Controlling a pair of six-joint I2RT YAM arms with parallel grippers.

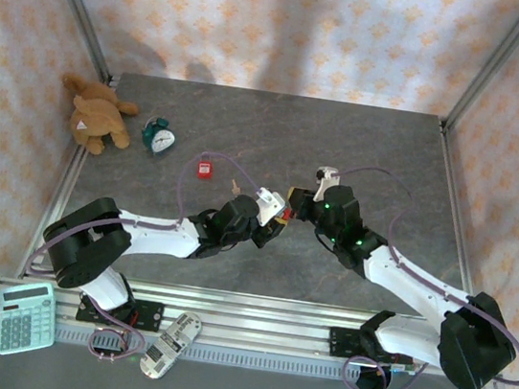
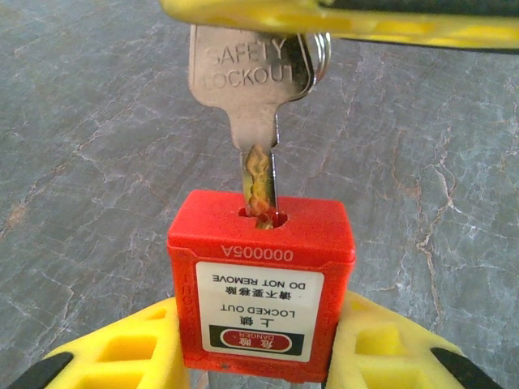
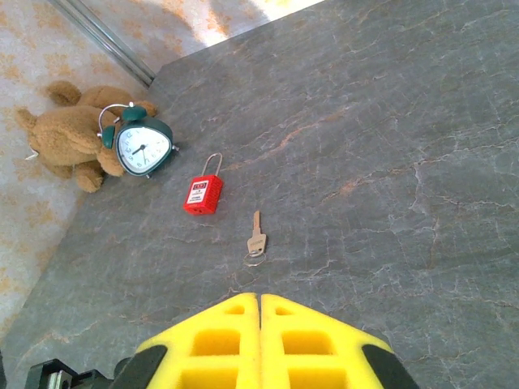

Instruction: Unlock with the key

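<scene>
Padlock [image 2: 261, 284] gripped in left end effector [image 2: 258, 356]; right end effector [image 3: 259, 308] pinches "SAFETY LOCKOUT" key [image 2: 250, 89].

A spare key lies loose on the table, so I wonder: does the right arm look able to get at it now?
Probably not yet. The bare table between the right gripper and the loose key looks free, but that gripper is shut on the inserted key in the held padlock.
</scene>
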